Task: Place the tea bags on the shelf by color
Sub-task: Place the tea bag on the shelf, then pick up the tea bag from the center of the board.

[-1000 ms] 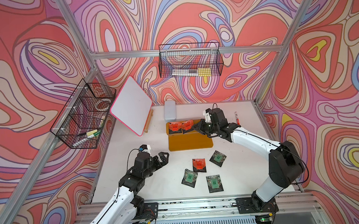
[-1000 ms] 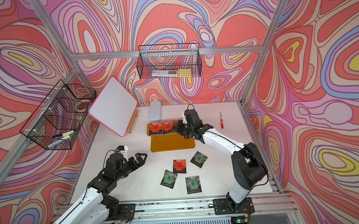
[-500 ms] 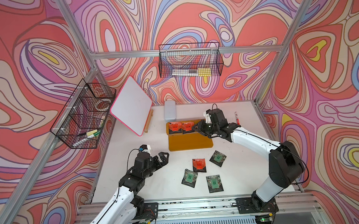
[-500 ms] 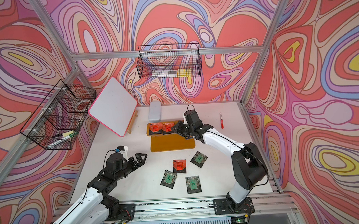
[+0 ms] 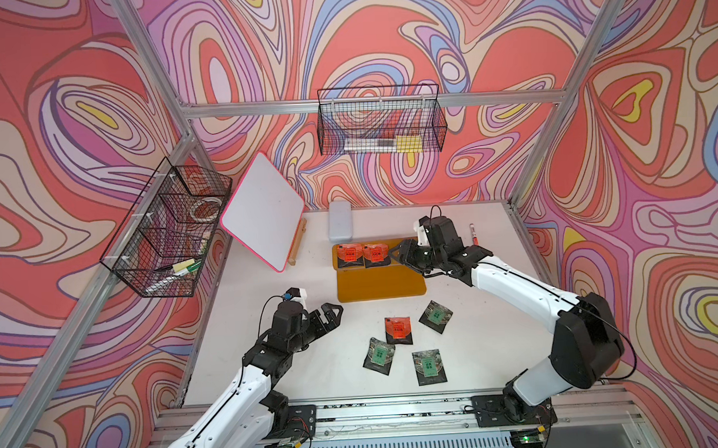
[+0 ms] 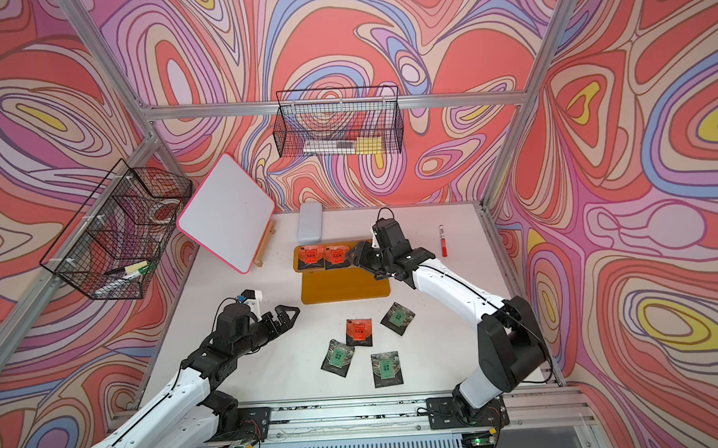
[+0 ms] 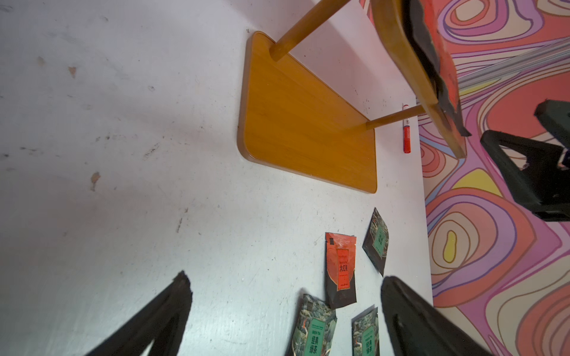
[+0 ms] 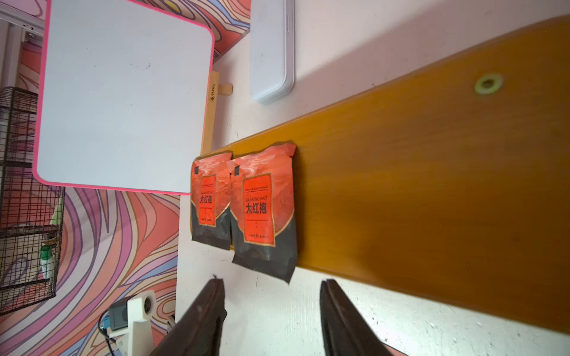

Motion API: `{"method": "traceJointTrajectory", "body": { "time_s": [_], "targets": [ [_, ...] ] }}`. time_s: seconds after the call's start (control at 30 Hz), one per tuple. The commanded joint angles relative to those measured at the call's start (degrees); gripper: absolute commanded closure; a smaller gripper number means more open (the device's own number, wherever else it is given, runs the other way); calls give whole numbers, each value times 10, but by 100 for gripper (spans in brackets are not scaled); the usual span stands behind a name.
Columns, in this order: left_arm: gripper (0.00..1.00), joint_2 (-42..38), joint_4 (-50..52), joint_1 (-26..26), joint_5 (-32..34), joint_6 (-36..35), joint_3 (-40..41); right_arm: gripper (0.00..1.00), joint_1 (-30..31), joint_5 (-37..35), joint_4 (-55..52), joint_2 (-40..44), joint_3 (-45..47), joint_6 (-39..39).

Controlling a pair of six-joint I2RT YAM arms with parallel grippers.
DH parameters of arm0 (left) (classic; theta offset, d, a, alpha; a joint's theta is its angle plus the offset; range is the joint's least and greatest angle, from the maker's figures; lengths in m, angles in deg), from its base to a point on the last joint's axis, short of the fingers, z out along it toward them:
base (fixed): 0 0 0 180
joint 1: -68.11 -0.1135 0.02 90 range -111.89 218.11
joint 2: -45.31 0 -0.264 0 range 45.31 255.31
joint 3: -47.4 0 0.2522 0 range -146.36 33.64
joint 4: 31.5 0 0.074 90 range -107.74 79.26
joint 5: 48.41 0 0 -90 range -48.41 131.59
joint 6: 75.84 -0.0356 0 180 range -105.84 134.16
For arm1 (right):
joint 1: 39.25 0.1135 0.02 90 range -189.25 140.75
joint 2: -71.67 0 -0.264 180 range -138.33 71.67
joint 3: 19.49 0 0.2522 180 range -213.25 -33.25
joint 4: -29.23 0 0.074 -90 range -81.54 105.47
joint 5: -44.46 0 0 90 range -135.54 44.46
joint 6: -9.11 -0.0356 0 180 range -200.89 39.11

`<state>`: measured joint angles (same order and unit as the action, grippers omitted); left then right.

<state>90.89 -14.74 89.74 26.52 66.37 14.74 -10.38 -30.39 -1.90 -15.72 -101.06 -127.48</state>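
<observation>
The mustard shelf [image 5: 381, 284] stands at the table's middle back. Two orange-red tea bags [image 5: 349, 255] [image 5: 375, 254] lie side by side at the left of its upper tier [image 8: 431, 185]. The nearer one [image 8: 265, 209] overhangs the tier's edge. My right gripper [image 5: 401, 257] [image 8: 273, 280] hovers open just beside that bag, touching nothing. One orange-red bag [image 5: 398, 330] and three green ones [image 5: 435, 316] [image 5: 379, 355] [image 5: 429, 366] lie loose in front of the shelf. My left gripper [image 5: 330, 313] [image 7: 285, 277] is open and empty, left of the loose bags.
A white pink-edged board [image 5: 263, 210] leans on a wooden stand at the back left. A pale flat case [image 5: 340, 221] lies behind the shelf. A red marker [image 5: 473, 234] lies at the back right. Wire baskets [image 5: 166, 229] [image 5: 380, 122] hang on the walls.
My right gripper has opened and let go of the second orange-red bag, which now rests on the upper tier. The left arm has moved slightly to the right.
</observation>
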Motion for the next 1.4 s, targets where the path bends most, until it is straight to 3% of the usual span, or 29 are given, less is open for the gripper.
{"method": "traceJointTrajectory", "body": {
  "time_s": [0.0,0.33,0.63,1.03,1.37],
  "targets": [
    [1,17,-60,18,-22,20,10,48,-3,-18,-26,49,34,42],
    [1,122,-130,131,41,36,-19,49,-3,-1,-78,189,155,93],
    [5,212,-182,194,65,57,-49,50,-3,30,-74,257,252,65],
    [12,285,-189,259,94,98,-87,53,-2,77,13,259,357,1],
    [16,365,-236,291,87,114,-130,55,6,80,32,217,380,-33]
  ]
}}
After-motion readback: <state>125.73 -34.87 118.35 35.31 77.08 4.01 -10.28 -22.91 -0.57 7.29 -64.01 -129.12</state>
